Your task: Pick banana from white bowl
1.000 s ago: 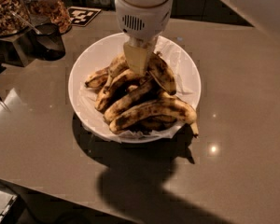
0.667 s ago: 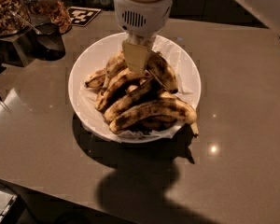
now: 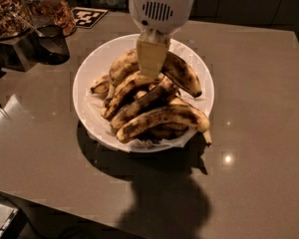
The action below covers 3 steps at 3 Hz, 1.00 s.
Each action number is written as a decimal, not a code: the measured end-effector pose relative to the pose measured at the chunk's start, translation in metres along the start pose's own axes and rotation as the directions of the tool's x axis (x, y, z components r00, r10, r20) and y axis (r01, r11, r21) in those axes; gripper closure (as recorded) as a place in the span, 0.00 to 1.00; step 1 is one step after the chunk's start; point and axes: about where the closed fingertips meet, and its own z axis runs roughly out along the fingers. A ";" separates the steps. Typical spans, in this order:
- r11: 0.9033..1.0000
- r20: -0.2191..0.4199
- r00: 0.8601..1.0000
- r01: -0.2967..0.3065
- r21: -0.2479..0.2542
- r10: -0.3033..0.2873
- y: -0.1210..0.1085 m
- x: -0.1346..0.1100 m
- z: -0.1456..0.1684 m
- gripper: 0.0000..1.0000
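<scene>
The white bowl (image 3: 92,68) stands mid-table, lined with paper and heaped with several overripe bananas. My gripper (image 3: 150,59) comes down from the top centre, its white body above the pile. Its cream fingers (image 3: 151,54) are closed over the middle of the banana (image 3: 182,73), the thick, arched one at the top of the heap. That banana's dark tip points right and its other end shows to the left of the fingers. It rides a little above the darker bananas beneath. The part of it behind the fingers is hidden.
A long banana (image 3: 164,118) with a thin stem juts over the bowl's front right rim. Jars of nuts (image 3: 5,9) and a dark cup (image 3: 52,44) stand at the back left, near a black-and-white marker tag (image 3: 87,16). The table's front edge (image 3: 50,203) runs diagonally at the lower left.
The gripper's body has shifted slightly up and to the right. The arched banana's dark tip has moved right with it. The bowl and the other bananas have stayed put.
</scene>
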 end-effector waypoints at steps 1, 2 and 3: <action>0.999 0.019 0.999 0.050 -0.003 -0.050 0.008 0.003 -0.009 1.00; 0.992 0.027 0.992 0.127 0.011 -0.127 0.023 0.008 -0.024 1.00; 0.991 0.052 0.990 0.131 0.041 -0.133 0.022 0.002 -0.032 1.00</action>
